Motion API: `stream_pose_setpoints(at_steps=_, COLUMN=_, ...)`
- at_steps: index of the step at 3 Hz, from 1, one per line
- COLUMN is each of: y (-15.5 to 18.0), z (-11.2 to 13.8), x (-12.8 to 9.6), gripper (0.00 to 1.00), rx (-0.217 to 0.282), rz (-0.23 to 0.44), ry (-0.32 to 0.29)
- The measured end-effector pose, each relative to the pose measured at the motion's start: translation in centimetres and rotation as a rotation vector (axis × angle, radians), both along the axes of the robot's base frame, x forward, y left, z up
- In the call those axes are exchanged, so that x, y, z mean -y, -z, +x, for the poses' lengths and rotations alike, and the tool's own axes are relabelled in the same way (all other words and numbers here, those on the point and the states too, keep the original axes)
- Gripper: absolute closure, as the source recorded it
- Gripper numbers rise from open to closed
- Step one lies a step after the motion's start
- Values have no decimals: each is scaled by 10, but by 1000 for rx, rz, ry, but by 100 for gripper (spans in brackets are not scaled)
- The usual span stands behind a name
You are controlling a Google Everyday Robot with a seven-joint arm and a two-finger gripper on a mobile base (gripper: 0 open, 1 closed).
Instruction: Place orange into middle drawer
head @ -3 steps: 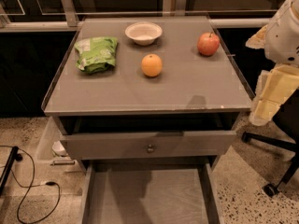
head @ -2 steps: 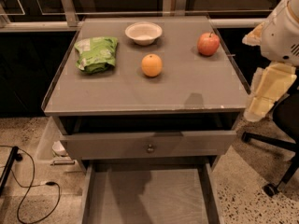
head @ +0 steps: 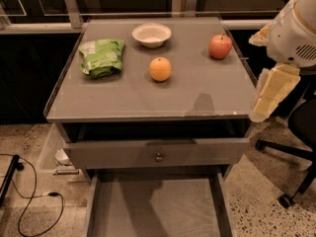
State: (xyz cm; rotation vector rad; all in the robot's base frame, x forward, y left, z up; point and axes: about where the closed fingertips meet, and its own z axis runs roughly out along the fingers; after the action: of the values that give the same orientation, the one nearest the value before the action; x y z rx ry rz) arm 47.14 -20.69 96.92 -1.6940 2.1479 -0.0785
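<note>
The orange (head: pixel 160 69), a round fruit with dimpled matte skin, sits on the smooth grey tabletop (head: pixel 148 100) a little above its centre, touching nothing. From the orange, a shallow off-white bowl (head: pixel 151 34) stands at 12 o'clock, a glossy red-yellow apple (head: pixel 220 46) with a short stem lies at 2 o'clock, and a crinkled green foil bag (head: pixel 102 57) lies at 10 o'clock.

At 6 o'clock, below the table's front edge, a flat grey drawer front with a small round metal knob (head: pixel 158 157) is pulled slightly out. Beneath it the middle drawer (head: pixel 155 209) is pulled far out, showing a plain flat floor and thin low side walls.

The gripper (head: pixel 264 100), made of pale cream plastic, hangs off the table's right edge at 4 o'clock from the orange, under the robot's rounded white arm housing (head: pixel 296 31). It is fully open.

Compared with a second ago, the gripper has shifted slightly toward 9 o'clock, closer to the table's edge, at about the same height. The orange, bowl, apple and bag lie where they did.
</note>
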Motion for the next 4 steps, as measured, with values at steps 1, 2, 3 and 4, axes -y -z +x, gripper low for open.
stream_pose_setpoints(at_steps=1, y=0, z=7, x=-10, gripper=0, rx=18, rz=35, ry=-20)
stream_pose_setpoints(at_steps=2, y=3, z=37, x=-35, gripper=0, rx=71, rz=136, ry=-72)
stream_pose_setpoints(at_steps=3, y=4, z=75, x=-65, gripper=0, rx=104, rz=302, ry=-133)
stream_pose_setpoints(at_steps=4, y=6, z=106, x=-91, gripper=0, rx=91, rz=482, ry=-181)
